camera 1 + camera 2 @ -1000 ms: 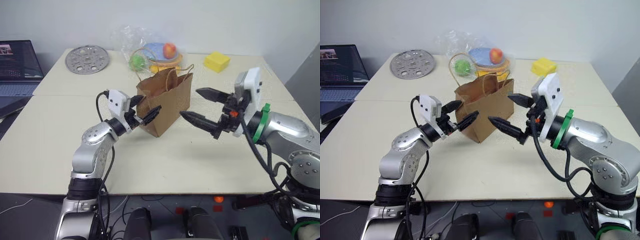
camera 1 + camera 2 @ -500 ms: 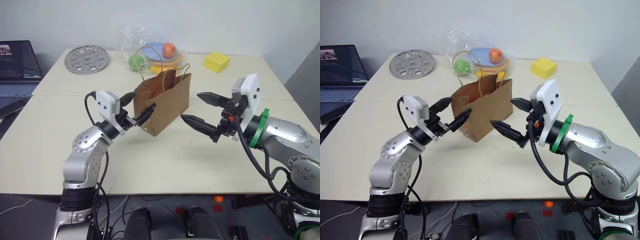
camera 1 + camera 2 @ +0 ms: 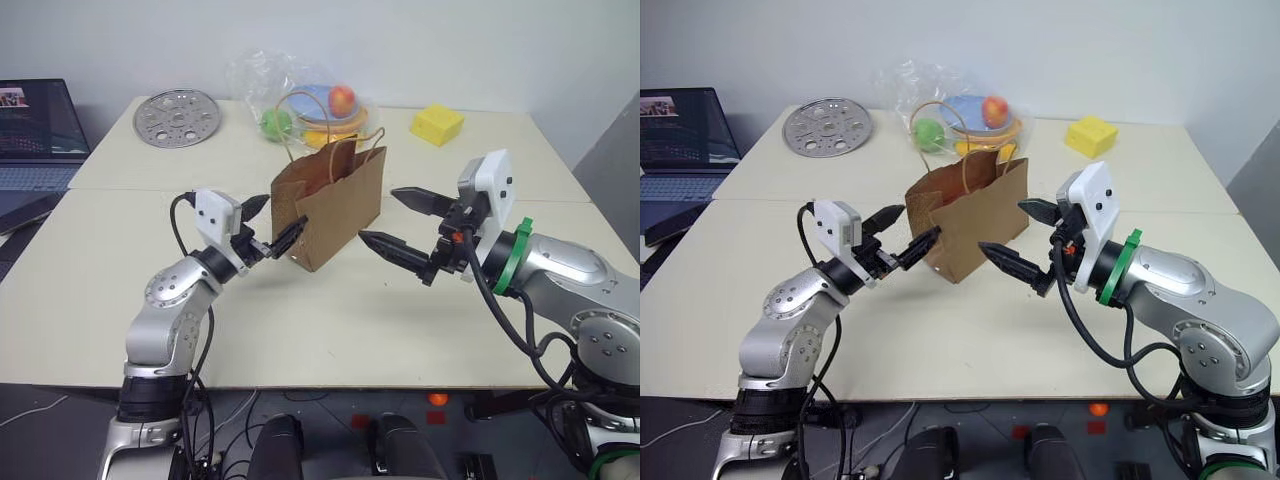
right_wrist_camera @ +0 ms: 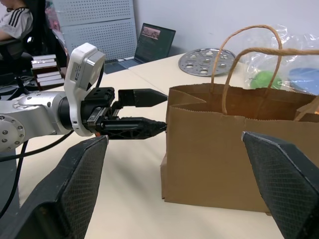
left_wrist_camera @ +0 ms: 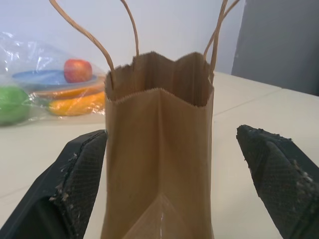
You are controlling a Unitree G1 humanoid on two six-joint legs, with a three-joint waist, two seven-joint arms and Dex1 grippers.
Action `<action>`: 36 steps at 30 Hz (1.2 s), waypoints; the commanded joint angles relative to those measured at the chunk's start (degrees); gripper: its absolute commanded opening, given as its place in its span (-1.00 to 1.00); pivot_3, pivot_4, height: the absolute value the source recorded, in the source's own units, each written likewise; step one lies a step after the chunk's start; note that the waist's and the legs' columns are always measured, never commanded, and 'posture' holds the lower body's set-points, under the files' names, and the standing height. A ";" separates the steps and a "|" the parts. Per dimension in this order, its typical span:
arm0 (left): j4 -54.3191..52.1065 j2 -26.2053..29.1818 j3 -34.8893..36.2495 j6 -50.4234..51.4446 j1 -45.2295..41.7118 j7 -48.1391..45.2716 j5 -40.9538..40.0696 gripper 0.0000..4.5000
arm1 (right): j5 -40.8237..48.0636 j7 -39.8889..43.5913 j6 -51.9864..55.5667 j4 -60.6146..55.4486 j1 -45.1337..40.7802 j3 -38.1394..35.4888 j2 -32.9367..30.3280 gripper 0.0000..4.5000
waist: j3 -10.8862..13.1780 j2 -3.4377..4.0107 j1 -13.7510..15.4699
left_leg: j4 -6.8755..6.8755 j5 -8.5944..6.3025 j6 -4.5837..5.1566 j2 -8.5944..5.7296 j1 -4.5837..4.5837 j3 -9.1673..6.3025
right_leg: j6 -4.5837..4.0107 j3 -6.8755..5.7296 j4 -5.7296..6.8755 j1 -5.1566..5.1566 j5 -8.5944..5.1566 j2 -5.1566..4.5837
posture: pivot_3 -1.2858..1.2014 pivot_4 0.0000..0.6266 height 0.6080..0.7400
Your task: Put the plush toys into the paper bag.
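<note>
The brown paper bag (image 3: 332,205) stands upright and open mid-table, its loop handles up. An orange patch (image 3: 963,179) shows inside its mouth; I cannot tell what it is. The plush toys are otherwise hidden. My left gripper (image 3: 280,216) is open at the bag's left side, its fingers level and pointing at the bag; in the left wrist view the bag (image 5: 159,149) stands between the two fingertips without touching them. My right gripper (image 3: 378,214) is open just right of the bag and holds nothing. In the right wrist view the bag (image 4: 224,164) stands with the left gripper (image 4: 149,112) to the left of it.
At the back of the table lie a clear plastic bag (image 3: 300,105) of shiny fruit and plates, a yellow block (image 3: 436,123) and a round perforated metal disc (image 3: 176,117). A laptop (image 3: 35,130) sits at the far left. A seated person (image 4: 15,15) shows in the background.
My left gripper has eased a little to the left, from overlapping the bag's side to its edge. The bag and the right gripper stand as before.
</note>
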 commanded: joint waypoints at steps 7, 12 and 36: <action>9.46 -3.62 -2.02 -6.43 -5.00 0.67 4.18 0.98 | 0.79 -1.63 -0.84 -1.84 -0.19 -1.20 -1.06 1.00 | 0.00 0.00 0.04 | 0.00 0.00 0.00 -0.02 -0.02 0.01 | -0.02 -0.02 0.00 0.01 -0.01 0.01 | 0.03 -0.52 1.00; 13.64 -5.66 -4.22 -8.80 -5.89 -0.73 5.84 0.98 | 1.42 -2.22 -0.42 -2.38 -0.43 -1.03 -1.06 1.00 | 0.00 0.00 0.03 | 0.00 0.00 0.00 -0.02 -0.02 0.01 | 0.00 -0.02 -0.02 0.02 0.00 0.01 | 0.03 -0.52 1.00; 17.80 -5.67 -4.25 -8.08 -9.31 -3.90 5.19 -0.98 | 3.43 2.49 -0.64 -4.08 0.68 0.90 -6.29 1.00 | 0.00 -0.01 0.03 | -0.01 0.00 0.00 0.00 -0.02 -0.03 | 0.00 -0.03 -0.01 0.01 -0.01 0.02 | 0.03 -0.52 1.00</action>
